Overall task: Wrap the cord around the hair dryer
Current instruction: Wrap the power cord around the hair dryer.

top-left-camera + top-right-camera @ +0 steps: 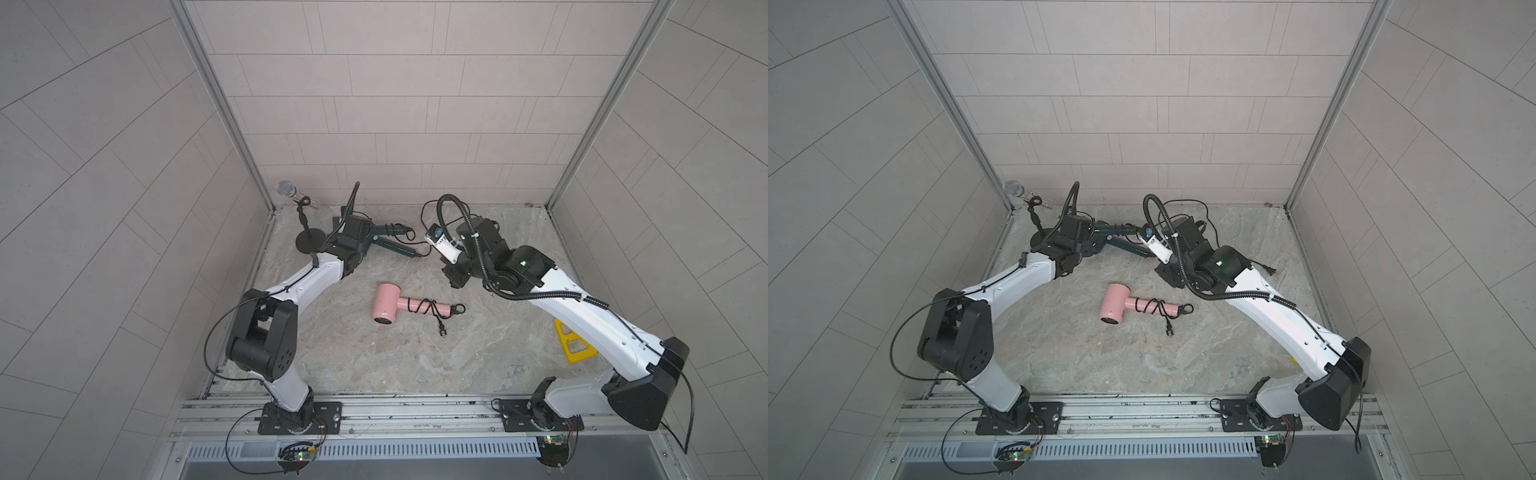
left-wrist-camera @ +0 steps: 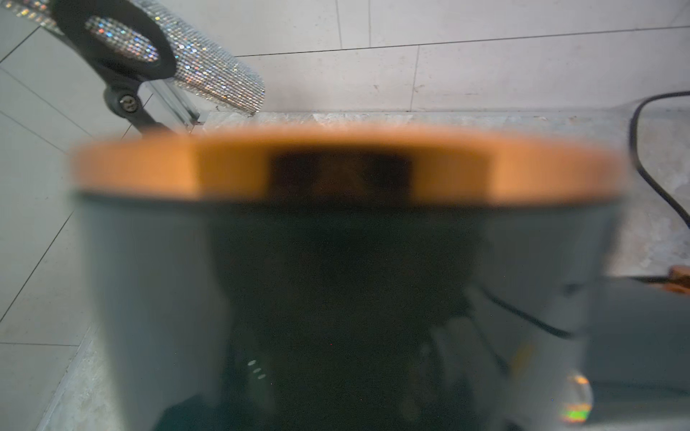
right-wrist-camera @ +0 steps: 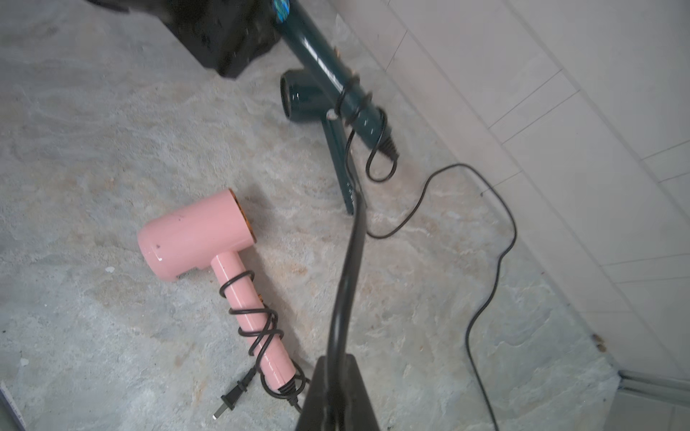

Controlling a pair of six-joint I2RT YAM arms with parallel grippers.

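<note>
- Nearest you on the right, a yellow triangular piece [image 1: 575, 347] lies on the counter [image 1: 374, 365], partly under your right arm.
- In the middle of the counter the pink hair dryer [image 1: 386, 308] lies on its side. The pink dryer's cord [image 3: 257, 330] is coiled down the handle, and its plug [image 1: 441, 330] rests just beside the handle.
- Beyond it, your right tool [image 3: 338, 377] has its jaws closed on the cord [image 3: 351, 268] of the green hair dryer [image 3: 336, 86]. The cord runs from the tool up to that dryer.
- The cord of a second green dryer, lying beneath that one, trails loose over the counter near the back wall.
- The green hair dryer sits toward the back of the counter, with a few turns of cord already around its handle.
- Your left tool [image 1: 360, 243] is clamped on the green dryer's head. The left wrist view is blurred and filled by the barrel and its orange rim.
- Farthest off, in the back left corner, a sparkly microphone [image 1: 286, 189] sits on a black stand [image 1: 309, 241].
</note>
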